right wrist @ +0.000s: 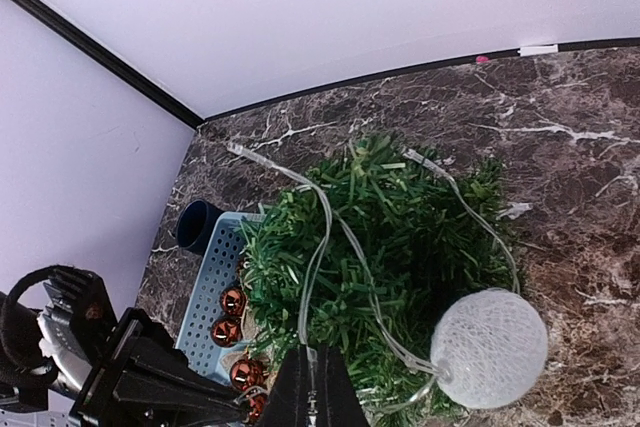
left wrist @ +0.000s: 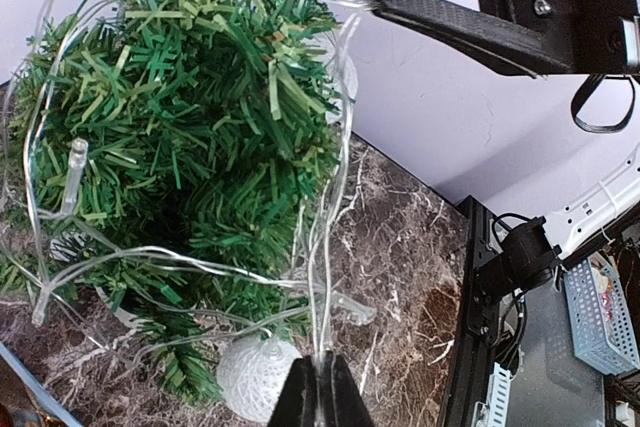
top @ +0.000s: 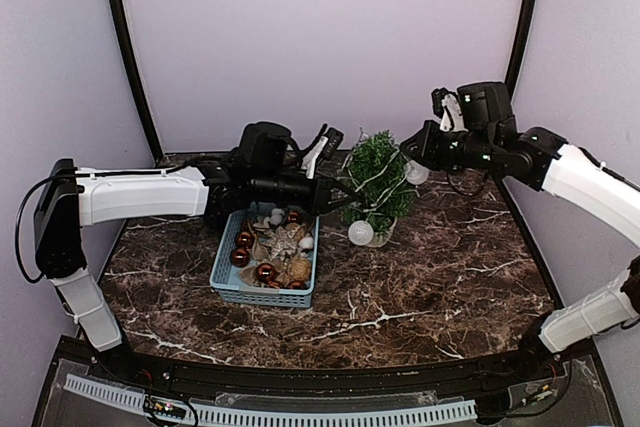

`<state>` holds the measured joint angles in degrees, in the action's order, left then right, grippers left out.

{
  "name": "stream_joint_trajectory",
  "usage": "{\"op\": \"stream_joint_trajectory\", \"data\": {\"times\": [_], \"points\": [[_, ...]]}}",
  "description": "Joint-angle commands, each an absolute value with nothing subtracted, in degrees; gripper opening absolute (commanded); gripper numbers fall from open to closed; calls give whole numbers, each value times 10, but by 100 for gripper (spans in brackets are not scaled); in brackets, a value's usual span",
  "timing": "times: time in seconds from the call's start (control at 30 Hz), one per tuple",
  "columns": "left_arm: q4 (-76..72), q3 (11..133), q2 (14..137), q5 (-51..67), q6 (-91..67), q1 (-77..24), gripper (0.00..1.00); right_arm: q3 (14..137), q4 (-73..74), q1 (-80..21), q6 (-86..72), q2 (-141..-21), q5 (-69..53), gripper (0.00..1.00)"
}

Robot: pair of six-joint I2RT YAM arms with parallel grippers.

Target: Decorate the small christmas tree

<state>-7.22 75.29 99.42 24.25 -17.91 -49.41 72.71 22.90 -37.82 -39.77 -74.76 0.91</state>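
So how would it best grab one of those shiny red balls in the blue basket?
Probably straight from above, pinching across the widest part of the red ball. The basket walls and the decorations packed around it block the sides, and a round glossy surface would likely slip if pinched off-centre.

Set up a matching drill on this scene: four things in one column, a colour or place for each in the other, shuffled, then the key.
1 tree
2 basket
3 red baubles
4 light string

A pale blue
B pinched by left pincer and right pincer
C in the basket
D dark green

Pairs: 1-D, 2-A, 3-C, 4-B
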Motion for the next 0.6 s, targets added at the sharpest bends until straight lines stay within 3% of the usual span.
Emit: {"op": "stream_joint_trajectory", "data": {"times": [0.0,0.57], "points": [[-51,784,962,216,-167,-492,0,717,218,-376,-408,-693,64,0],[-27,823,1006,238,-204,-429,0,655,233,-402,-435,-660,72,0]]}}
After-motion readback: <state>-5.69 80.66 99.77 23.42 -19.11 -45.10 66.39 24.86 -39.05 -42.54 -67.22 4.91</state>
